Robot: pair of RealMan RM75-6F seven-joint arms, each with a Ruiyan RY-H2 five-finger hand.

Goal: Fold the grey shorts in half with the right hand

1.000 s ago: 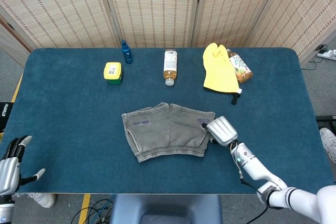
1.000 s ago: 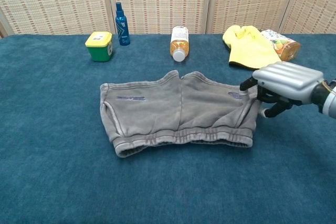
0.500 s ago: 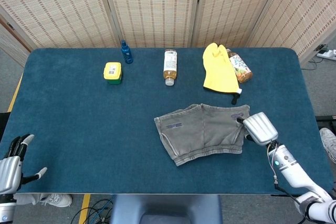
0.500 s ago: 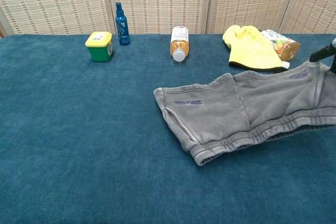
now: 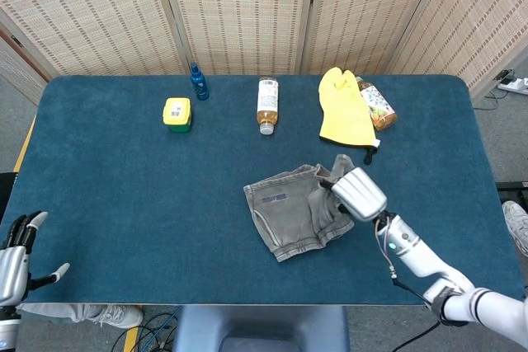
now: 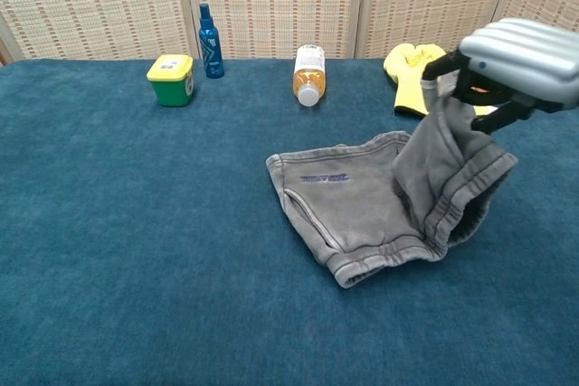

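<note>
Right hand (image 6: 517,56) raised off the table, fingers pinching the grey shorts (image 6: 380,205); one half hangs below it. Left hand (image 5: 15,257) idle, fingers apart, holding nothing.

The right hand (image 6: 516,65) grips one end of the grey shorts (image 6: 380,201), raised above the tabletop (image 6: 136,268) a little right of its middle.
</note>
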